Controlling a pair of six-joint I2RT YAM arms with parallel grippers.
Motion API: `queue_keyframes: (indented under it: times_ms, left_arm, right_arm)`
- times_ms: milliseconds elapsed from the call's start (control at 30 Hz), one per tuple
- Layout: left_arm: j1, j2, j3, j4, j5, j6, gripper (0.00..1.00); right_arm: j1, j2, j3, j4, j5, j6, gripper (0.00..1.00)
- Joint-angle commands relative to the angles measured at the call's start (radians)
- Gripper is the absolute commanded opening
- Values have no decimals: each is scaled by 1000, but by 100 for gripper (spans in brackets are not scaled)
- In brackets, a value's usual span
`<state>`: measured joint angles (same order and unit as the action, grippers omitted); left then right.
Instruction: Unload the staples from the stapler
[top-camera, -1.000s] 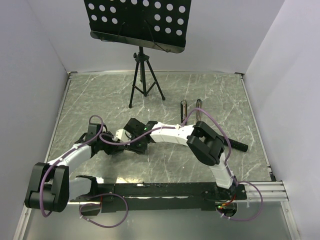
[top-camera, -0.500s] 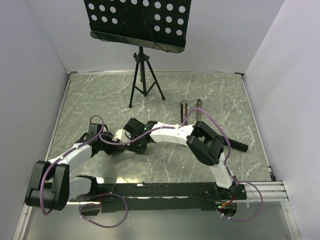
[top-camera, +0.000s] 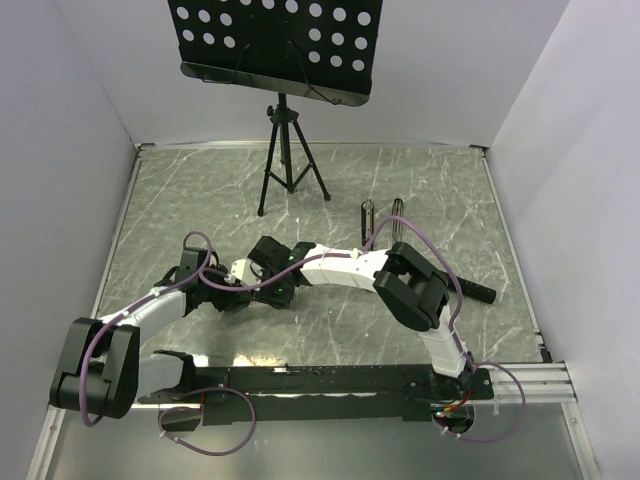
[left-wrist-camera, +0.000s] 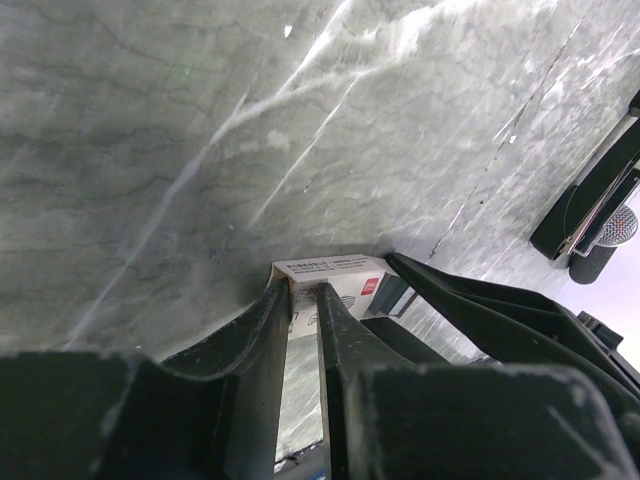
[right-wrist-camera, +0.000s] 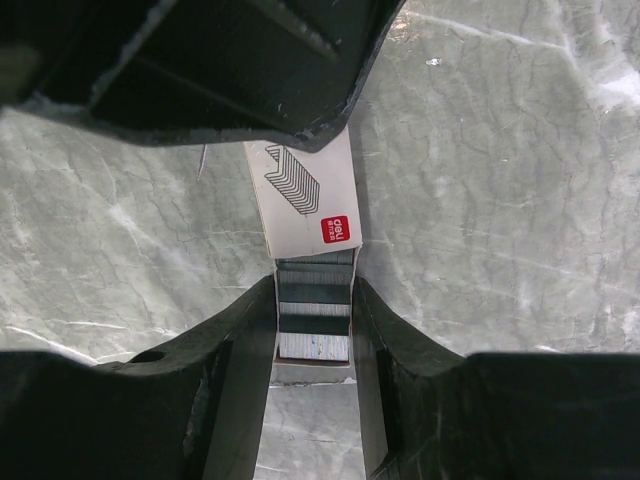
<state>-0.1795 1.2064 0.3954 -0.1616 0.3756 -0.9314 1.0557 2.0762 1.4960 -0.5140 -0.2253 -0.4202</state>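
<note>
Gripping the staples by the tray's sides seems best — light, easily broken. The right gripper clamps it; the left gripper pinches the box.

A black tripod carrying a perforated black panel stands at the top centre of the grey marbled table. Right of centre lies the stapler, seen as 2 narrow dark bars side by side. Just left of centre, the left gripper and right gripper meet at the staples, a tiny pale block well apart from the stapler.
</note>
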Motion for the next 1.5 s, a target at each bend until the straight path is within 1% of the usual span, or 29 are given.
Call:
queue_keyframes:
  times_ms: [0,267,500,733,833,933,1033,1167,1467]
  left_arm:
    - [-15,-4,-13,43,11,-21,22]
    - [-18,16,-10,46,-10,-10,21]
    - [-29,4,-26,71,-3,-26,22]
    - [-44,-2,-15,65,-7,-20,24]
    - [-58,-2,-23,80,-4,-32,26]
    - [-71,8,-15,80,-9,-34,28]
    - [-78,19,0,54,-20,-18,31]
    - [-86,7,16,17,-38,-7,34]
    - [-110,7,-7,54,-24,-33,34]
  right_arm:
    - [7,-8,-3,9,-90,-15,41]
    - [7,-57,-82,5,-124,-40,40]
    - [9,-64,-88,-14,-154,-42,39]
    - [10,-70,-83,-26,-132,-52,39]
    - [13,-57,-72,-12,-121,-34,38]
    - [20,-60,-100,15,-150,-48,38]
    - [21,-73,-127,11,-152,-58,38]
    - [21,-108,-180,45,-146,-65,38]
    - [20,-85,-164,111,-126,-25,38]
